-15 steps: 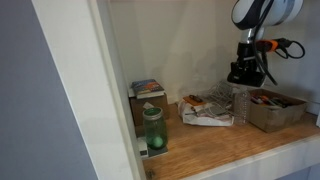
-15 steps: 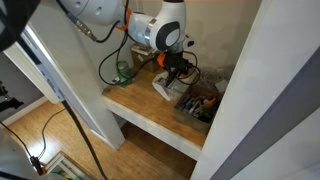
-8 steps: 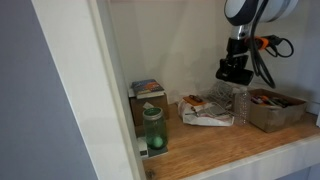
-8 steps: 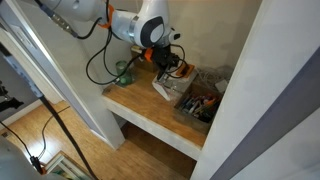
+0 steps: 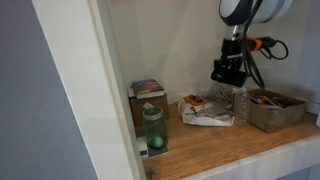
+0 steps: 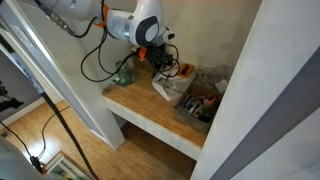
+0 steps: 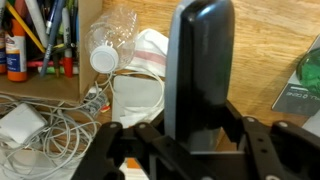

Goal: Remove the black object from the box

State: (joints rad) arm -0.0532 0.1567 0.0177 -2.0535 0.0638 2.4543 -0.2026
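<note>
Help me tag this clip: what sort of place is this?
Probably a home or office storage nook: a wooden shelf in a white-walled alcove, a box of pens, tangled white cables and a green jar.

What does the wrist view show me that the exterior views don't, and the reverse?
Wrist view only: the plain black blocky object seen close up, clamped between the fingers; in the exterior views it blends into the black hardware.
Exterior views only: the whole of the tall green jar, the small box with a colourful printed top, and the gripper raised above the wooden counter, off to the side of the low grey-brown box.
Both: the counter, and the pens in that box.
</note>
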